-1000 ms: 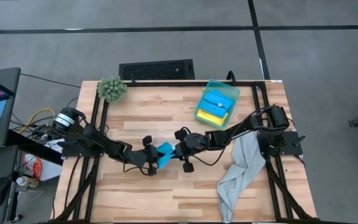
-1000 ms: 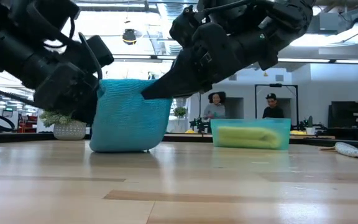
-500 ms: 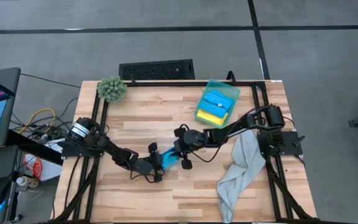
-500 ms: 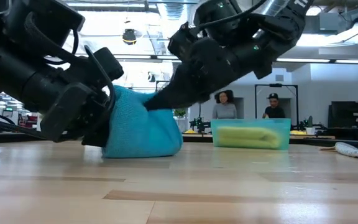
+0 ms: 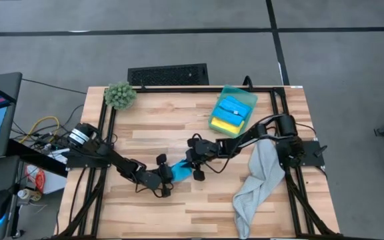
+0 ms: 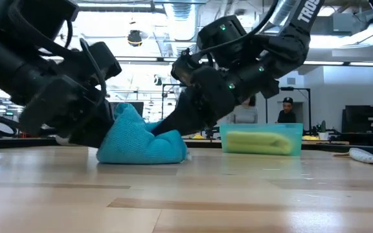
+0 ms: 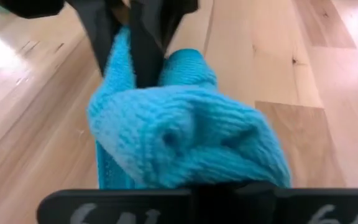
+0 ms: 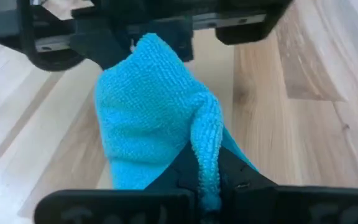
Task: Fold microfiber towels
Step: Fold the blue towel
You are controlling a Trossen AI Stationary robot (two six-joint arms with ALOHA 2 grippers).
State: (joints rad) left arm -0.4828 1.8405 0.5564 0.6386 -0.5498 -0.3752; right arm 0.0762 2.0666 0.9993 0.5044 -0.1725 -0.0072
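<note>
Both arms reach mid-table, left pincer [image 5: 167, 176] and right pincer [image 5: 187, 168] clamped.

1. Microfiber towels: four. One bright blue towel [image 5: 181, 171] is bunched between the two sets of jaws, one pale grey towel [image 5: 255, 183] lies well apart from them, and a second blue towel [image 5: 231, 107] and a yellow towel [image 5: 227, 124] lie in the bin.
2. Grippers: two, the left gripper [image 5: 169, 175] and the right gripper [image 5: 189, 168], both clamped on the same blue towel.
3. Green bins [image 5: 251, 101]: one.
4. Fuzzy green plants [image 5: 120, 95]: one.
5. People [image 6: 285, 111] beyond the table: two.
</note>
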